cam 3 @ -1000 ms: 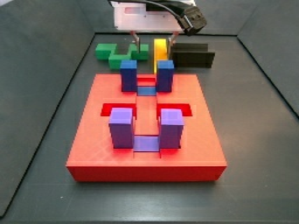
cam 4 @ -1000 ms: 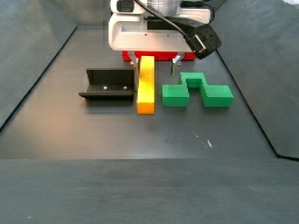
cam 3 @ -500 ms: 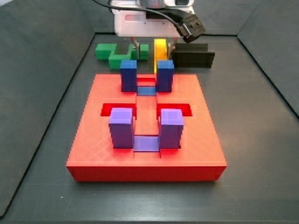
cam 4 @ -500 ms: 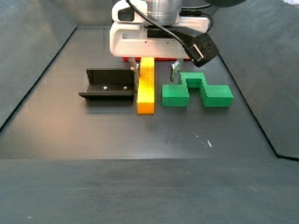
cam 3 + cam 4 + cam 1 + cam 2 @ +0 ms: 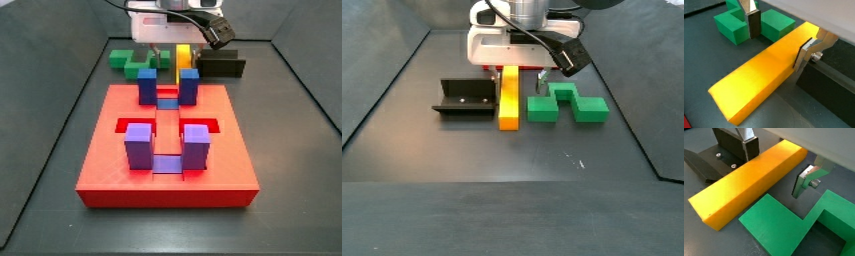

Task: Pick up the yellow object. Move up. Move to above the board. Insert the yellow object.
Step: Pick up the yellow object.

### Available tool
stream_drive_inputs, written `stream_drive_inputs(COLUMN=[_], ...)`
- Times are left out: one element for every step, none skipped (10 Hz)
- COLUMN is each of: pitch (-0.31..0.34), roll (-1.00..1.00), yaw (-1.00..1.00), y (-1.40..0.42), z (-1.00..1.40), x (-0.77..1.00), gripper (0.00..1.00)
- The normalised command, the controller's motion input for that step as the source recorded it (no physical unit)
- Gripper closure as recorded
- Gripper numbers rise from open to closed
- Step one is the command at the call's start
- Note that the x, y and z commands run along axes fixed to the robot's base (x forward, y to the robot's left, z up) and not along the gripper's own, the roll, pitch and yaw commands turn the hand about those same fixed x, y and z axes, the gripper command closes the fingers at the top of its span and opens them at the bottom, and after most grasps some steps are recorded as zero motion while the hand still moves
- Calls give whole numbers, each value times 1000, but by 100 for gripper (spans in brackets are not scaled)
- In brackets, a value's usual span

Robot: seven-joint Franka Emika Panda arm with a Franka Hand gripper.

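Jaws first: the gripper (image 5: 781,37) is down low over the middle of the yellow bar (image 5: 764,77), open, with one silver finger (image 5: 807,180) on each long side of it. In both wrist views there looks to be a wide gap between the pad on the green block's side and the bar, so I'd say it's straddling the bar but not clamped yet; nothing is actually held as far as I can tell. The bar is lying flat on the dark counter (image 5: 502,170), squeezed between the green block (image 5: 567,104) on one side and the black bracket (image 5: 465,98) on the other, close to both, which is probably why the fingers come in across the narrow width near the middle rather than anywhere fancier. In a side view you can see the same thing from outside: gripper (image 5: 510,68) sitting over the middle of the bar, bar pointing toward the camera. The red board (image 5: 167,155) with its blue and purple posts is well apart from all this, in front of the gripper in a side view, and its middle channel is bare, so the insert hasn't happened. My read is we're right at the grab step: close, then lift straight up so the bar doesn't drag on its neighbours.
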Motion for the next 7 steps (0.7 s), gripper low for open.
stream_drive_inputs(pitch=[-64,-70,-77,-83,-31,0,0], roll=[29,29,0,0,3,36,0], yaw=[0,0,0,6,0,0,0], y=[0,0,0,-23,0,0,0], z=[-346,-340,-280,-234,-149,-26,0], x=[0,0,0,46,0,0,0], gripper=[0,0,0,0,0,0,0])
